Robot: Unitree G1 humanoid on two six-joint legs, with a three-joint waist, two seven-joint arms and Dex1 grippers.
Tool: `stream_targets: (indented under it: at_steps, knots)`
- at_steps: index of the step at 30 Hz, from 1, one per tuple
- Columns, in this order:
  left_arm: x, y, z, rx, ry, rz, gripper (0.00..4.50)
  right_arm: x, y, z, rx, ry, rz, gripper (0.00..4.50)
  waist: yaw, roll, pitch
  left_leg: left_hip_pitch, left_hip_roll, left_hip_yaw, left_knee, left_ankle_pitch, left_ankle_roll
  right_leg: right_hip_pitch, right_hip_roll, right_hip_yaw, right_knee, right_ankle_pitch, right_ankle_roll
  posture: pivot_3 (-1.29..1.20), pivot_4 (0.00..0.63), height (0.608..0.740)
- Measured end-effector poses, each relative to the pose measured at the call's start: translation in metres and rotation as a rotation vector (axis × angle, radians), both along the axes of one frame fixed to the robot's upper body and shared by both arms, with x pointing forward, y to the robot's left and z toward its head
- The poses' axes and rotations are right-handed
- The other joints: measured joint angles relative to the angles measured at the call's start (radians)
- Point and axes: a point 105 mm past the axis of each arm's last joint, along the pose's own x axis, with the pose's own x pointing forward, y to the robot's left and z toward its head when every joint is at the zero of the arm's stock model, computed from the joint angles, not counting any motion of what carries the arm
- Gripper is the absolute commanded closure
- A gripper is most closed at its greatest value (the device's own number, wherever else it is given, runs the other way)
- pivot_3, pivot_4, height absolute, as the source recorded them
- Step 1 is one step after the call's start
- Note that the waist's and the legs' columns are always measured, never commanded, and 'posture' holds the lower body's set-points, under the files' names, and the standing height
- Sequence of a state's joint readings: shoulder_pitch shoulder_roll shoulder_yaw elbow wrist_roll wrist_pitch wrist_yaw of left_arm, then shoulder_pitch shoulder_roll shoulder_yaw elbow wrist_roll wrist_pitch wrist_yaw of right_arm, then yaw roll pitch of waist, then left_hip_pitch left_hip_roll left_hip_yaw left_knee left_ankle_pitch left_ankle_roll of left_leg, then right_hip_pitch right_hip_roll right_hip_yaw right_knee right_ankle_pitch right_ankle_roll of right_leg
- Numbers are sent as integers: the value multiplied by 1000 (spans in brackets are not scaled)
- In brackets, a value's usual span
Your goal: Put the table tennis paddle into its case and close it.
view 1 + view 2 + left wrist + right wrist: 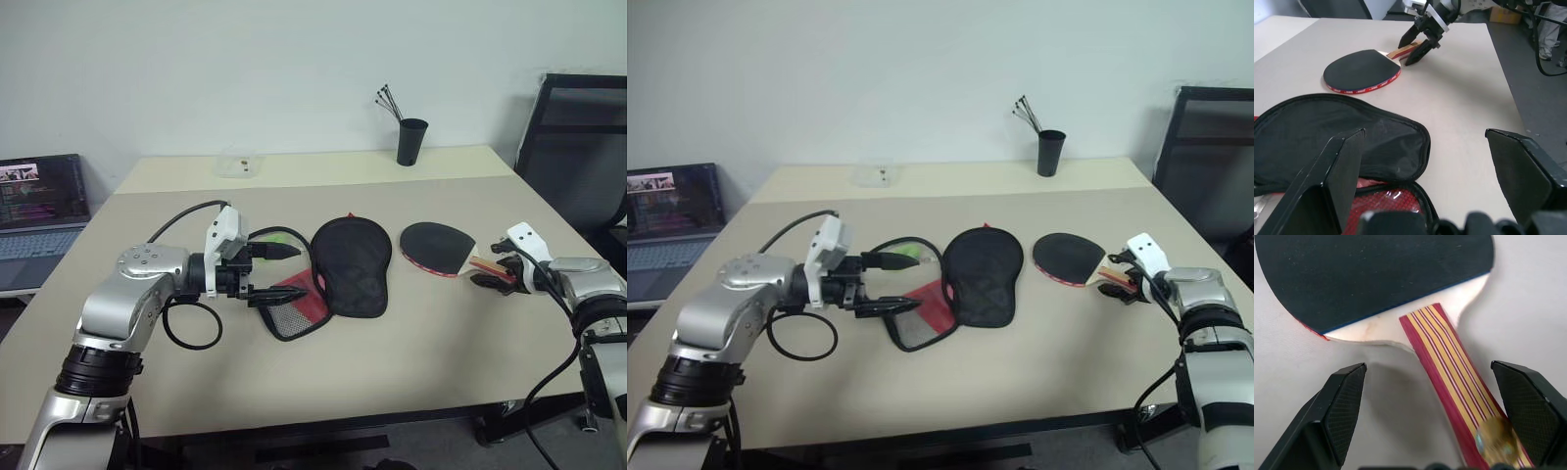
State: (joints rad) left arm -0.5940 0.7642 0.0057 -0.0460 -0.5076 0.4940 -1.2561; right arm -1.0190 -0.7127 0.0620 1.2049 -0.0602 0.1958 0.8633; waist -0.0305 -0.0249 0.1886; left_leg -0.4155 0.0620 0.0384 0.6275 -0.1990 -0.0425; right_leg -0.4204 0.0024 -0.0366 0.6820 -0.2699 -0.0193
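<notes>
Beige and broad, the bench (411, 362) stood against a pale wall, with a black cup (411, 142) of thin sticks near its far edge, a small clear container (240, 164) also at the far side, a laptop (39, 201) off to the left and a dark chair (578, 147) at the right. Near the middle lay the case (351, 266), unzipped, its black flap spread flat and the red lining and mesh pocket showing at the left side. Just right of it, apart from it, the table tennis paddle (436, 248) lay flat on the bench, black blade toward the case and striped handle pointing right.

The left pincer (279, 269) hovered at the case's left edge with its fingers spread wide, grasping nothing. The right pincer (1435, 426) was also released, its two fingers standing on either side of the paddle's handle without pressing it.
</notes>
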Motion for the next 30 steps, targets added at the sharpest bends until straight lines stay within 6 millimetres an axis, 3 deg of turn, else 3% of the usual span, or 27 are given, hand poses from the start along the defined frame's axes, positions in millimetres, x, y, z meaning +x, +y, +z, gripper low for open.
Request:
stream_targets:
  at_steps: [6, 7, 10, 18, 26, 30]
  knots:
    - [0, 2, 1, 13, -2, 7, 191, 4, 5, -1, -28, -7, 8, 12, -2, 0, 0, 1, 0, 0, 0, 0, 0, 0, 0, 0, 1, 0, 0, 0, 150, 740]
    - [0, 3, 1, 14, -2, 9, 191, 4, 5, -1, -29, -6, 8, 188, -2, 0, 0, 1, 0, 0, 0, 0, 0, 0, 0, 0, 1, 0, 0, 0, 150, 740]
    - [-1, 2, 1, 18, -7, 7, 191, 5, 6, -1, -36, -5, 4, 891, -2, 0, 0, 1, 0, 0, 0, 0, 0, 0, 0, 0, 1, 0, 0, 0, 150, 740]
    - [-2, 2, -1, 19, -5, 12, 191, 4, 0, -1, -61, 12, -17, 3459, -1, 0, 0, 1, 0, 0, 0, 0, 0, 0, 0, 0, 1, 0, 0, 0, 150, 740]
    - [-2, 5, -6, 18, 9, 33, 191, 2, -5, 2, -23, 26, -48, 3500, 1, 0, 0, 0, 0, 0, 0, 0, 0, 0, -1, 0, 1, 0, 0, 0, 150, 740]
    - [-3, 8, -7, 12, 10, 48, 191, 2, -7, 18, 32, 6, -63, 3500, 1, 0, 0, 0, 0, 1, 0, 0, 0, 0, -1, 1, 0, 0, -1, 0, 150, 740]
